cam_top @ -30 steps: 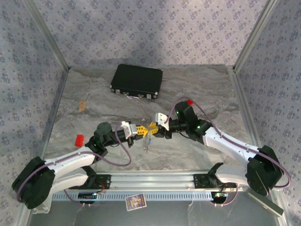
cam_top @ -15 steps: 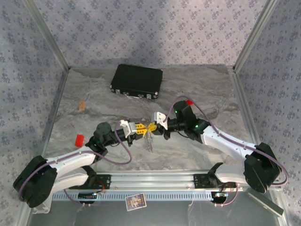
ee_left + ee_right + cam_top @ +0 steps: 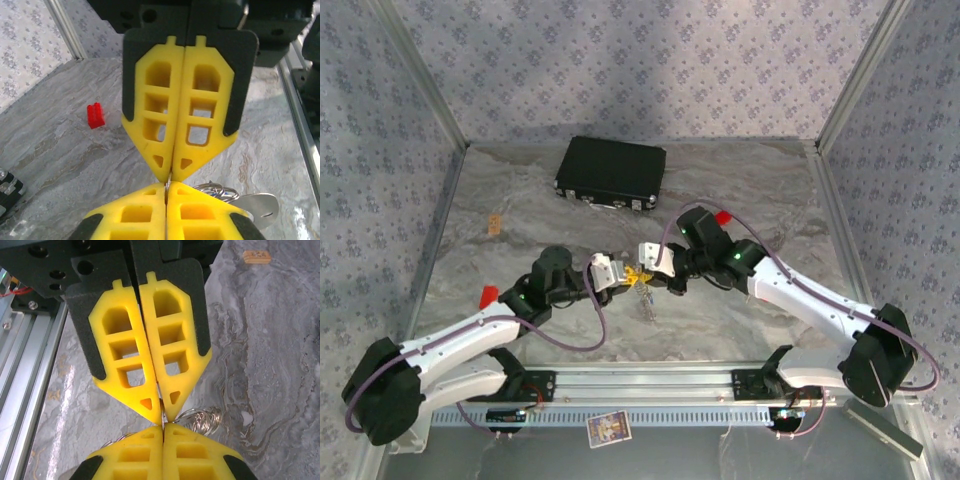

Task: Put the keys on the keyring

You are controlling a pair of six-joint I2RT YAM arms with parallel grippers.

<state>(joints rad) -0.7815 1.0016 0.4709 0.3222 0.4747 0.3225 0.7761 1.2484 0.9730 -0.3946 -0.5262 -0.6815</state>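
My left gripper [image 3: 628, 273] and right gripper [image 3: 644, 274] meet tip to tip above the middle of the table. In the left wrist view the left gripper [image 3: 170, 177] is shut on the keyring [image 3: 168, 186], a thin silver wire running between both pairs of yellow fingertips. The right gripper [image 3: 163, 416] is shut on the same keyring [image 3: 162, 412] from the other side. A coil of silver rings [image 3: 216, 190] and a key's silver blade [image 3: 261, 207] hang beside the tips. From above, the keys [image 3: 645, 298] dangle just under the grippers. The key heads are hidden.
A black case [image 3: 610, 172] lies at the back of the table. One red block [image 3: 488, 294] sits by the left arm and another [image 3: 723, 216] behind the right arm. A small tan piece [image 3: 495, 225] lies far left. The metal rail [image 3: 640, 380] runs along the near edge.
Both wrists have drawn closer together at the table's middle, and the left arm's elbow has shifted slightly outward. The hanging keys have stayed in nearly the same place.
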